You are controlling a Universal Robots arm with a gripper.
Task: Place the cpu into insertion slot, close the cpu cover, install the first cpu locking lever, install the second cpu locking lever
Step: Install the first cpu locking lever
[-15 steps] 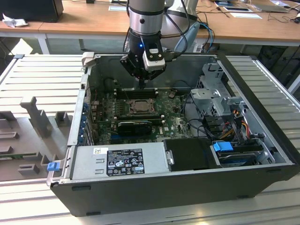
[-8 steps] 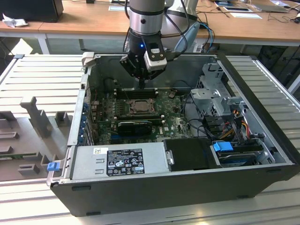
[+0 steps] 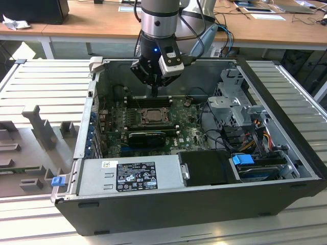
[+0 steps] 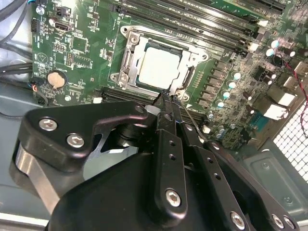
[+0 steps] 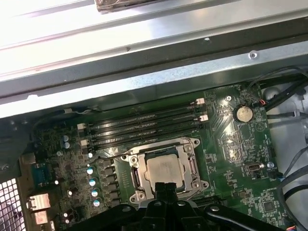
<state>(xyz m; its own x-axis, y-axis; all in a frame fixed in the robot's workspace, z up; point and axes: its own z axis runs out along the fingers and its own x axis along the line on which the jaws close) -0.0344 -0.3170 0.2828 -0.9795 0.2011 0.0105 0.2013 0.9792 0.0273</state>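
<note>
We see memory slots (image 5: 144,126) beside the cpu cover (image 4: 129,60), flat over the cpu (image 4: 159,67); the gripper (image 4: 166,97), jaws clenched together, sits at the cover's edge.

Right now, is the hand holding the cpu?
No, the cpu lies flat in the insertion slot, while the hand is at the slot's edge.
</note>
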